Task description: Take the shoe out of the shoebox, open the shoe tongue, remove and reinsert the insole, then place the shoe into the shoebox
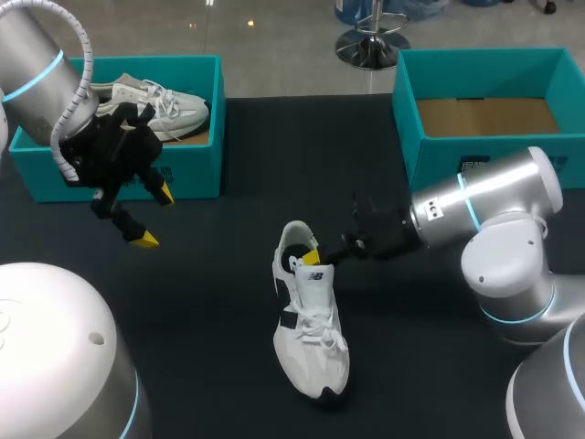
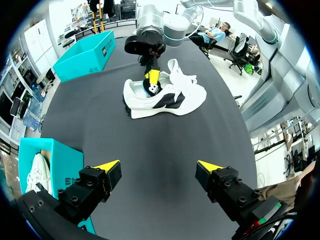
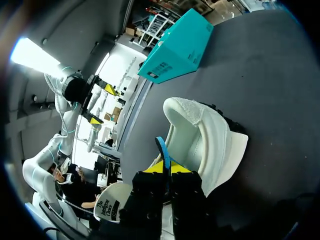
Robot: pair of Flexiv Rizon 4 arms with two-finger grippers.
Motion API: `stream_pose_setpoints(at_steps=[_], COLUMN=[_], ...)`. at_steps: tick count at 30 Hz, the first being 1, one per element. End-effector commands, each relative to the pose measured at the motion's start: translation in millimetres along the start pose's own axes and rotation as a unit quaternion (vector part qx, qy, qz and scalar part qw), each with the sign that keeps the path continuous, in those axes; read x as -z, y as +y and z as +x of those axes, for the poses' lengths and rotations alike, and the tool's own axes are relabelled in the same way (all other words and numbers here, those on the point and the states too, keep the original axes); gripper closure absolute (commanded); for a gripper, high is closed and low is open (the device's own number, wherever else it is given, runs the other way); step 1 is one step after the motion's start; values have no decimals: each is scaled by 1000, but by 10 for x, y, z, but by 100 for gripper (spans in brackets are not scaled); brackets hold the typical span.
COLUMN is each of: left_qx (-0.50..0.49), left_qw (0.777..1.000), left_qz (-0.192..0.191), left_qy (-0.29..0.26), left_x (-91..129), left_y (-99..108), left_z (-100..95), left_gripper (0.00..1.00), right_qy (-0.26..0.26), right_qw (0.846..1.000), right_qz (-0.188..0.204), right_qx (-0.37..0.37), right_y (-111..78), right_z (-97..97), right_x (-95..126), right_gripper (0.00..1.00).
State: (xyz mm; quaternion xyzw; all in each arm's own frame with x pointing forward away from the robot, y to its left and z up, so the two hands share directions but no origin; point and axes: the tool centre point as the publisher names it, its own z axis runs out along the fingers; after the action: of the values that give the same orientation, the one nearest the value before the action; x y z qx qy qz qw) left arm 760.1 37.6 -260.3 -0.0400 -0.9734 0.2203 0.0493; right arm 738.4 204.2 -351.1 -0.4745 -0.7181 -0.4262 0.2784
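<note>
- The shoe (image 1: 311,329) lies mid-table on the black table (image 1: 228,165), toe toward 6 o'clock and heel toward 12, set where both arms can reach it.
- The right gripper (image 3: 162,167) enters the collar from 3 o'clock. Its fingers are pinched together on a thin blue edge, likely the insole (image 3: 161,149), probably to draw it out.
- The left gripper (image 1: 154,218) hangs at 10 o'clock with fingers wide apart and nothing in them, apparently keeping clear.
- The shoe is white with black accents and is sitting upright on its sole.
- The empty shoebox (image 1: 407,110) sits at 1 o'clock.
</note>
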Motion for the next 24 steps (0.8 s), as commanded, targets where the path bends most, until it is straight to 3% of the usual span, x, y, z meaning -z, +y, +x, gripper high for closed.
stream_pose_setpoints(at_steps=[1,3,4,5,6,24], left_qx=[0,0,0,0,0,0], left_qw=[1000,1000,1000,1000,1000,1000], left_qz=[-1,-1,-1,-1,-1,-1], left_qy=[0,0,0,0,0,0], left_x=[-1,-1,-1,-1,-1,-1], left_y=[2,2,2,2,2,2], left_z=[2,2,2,2,2,2], left_gripper=[0,0,0,0,0,0], right_qy=[-2,-3,-4,-6,-6,-54], right_qw=[1000,1000,1000,1000,1000,997], right_qz=[0,-2,-2,-2,-3,-48], right_qx=[-2,3,4,8,11,33], right_y=[-14,35,51,85,109,381], right_z=[-10,3,6,26,39,215], right_x=[-38,-22,-17,-7,1,201], right_gripper=[100,65,56,15,0,0])
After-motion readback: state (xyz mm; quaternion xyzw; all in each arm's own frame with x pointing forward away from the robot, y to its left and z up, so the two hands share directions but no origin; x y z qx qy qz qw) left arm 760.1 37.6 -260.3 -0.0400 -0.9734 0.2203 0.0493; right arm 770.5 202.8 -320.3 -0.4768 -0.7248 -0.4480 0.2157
